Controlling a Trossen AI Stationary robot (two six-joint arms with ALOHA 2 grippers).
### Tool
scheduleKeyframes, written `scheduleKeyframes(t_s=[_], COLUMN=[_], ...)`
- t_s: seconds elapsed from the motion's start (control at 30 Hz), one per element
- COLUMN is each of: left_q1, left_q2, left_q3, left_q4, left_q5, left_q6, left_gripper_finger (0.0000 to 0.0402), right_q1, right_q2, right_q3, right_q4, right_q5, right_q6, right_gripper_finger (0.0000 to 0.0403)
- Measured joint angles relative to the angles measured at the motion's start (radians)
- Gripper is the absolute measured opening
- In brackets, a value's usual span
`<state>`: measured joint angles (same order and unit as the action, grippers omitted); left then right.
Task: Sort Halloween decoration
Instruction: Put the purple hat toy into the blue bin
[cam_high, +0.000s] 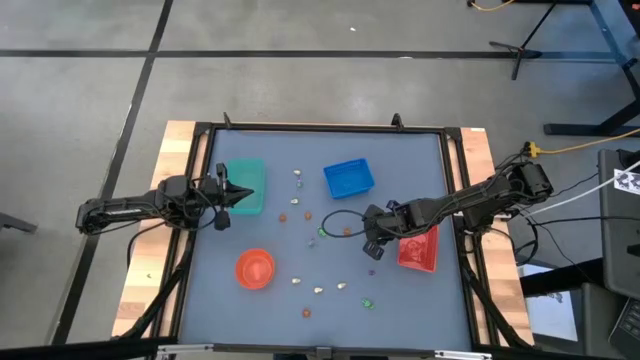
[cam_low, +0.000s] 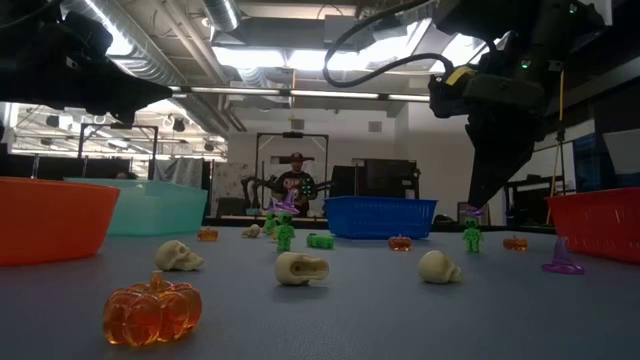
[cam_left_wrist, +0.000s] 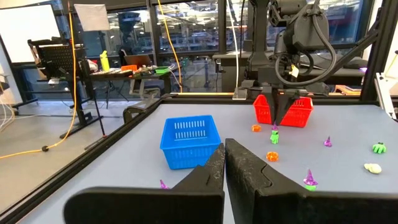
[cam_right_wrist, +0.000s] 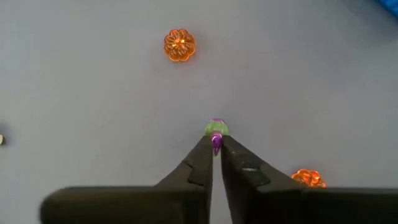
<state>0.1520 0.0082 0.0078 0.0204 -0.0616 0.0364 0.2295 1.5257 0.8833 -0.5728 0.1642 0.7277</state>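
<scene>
Mostly unsorted, the Halloween decoration (cam_high: 320, 290) lies scattered over the desk (cam_high: 420, 300) around the blue tray (cam_high: 348, 178), while the right hand (cam_right_wrist: 216, 144) pinches a green-and-purple figure (cam_right_wrist: 216, 129) and the left hand (cam_left_wrist: 224, 163) waits closed, empty.

Both pincers closed: left (cam_left_wrist: 224, 163), right (cam_right_wrist: 216, 155).

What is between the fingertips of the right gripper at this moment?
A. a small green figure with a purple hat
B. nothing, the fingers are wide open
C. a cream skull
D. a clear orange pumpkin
A: in the right wrist view the right gripper has its two dark fingers closed on the small green figure with a purple hat, while the clear orange pumpkins lie apart on the table.
</scene>
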Motion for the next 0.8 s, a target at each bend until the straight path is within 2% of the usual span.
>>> scheduleKeyframes(t_s=[0.1, 0.27, 0.53, 0.8], left_q1=[0.000, 0.000, 0.000, 0.000], left_q2=[0.000, 0.000, 0.000, 0.000], left_q3=[0.000, 0.000, 0.000, 0.000], left_q4=[0.000, 0.000, 0.000, 0.000], left_q5=[0.000, 0.000, 0.000, 0.000], left_q6=[0.000, 0.000, 0.000, 0.000], left_gripper_finger=[0.0000, 0.0000, 0.0000, 0.0000], right_q1=[0.000, 0.000, 0.000, -0.002], right_q2=[0.000, 0.000, 0.000, -0.001], right_q3=[0.000, 0.000, 0.000, 0.018], right_q4=[0.000, 0.000, 0.000, -0.016], right_q5=[0.000, 0.000, -0.001, -0.050], right_q6=[-0.001, -0.001, -0.001, -0.002], right_gripper_finger=[0.0005, 0.0013, 0.0004, 0.0003])
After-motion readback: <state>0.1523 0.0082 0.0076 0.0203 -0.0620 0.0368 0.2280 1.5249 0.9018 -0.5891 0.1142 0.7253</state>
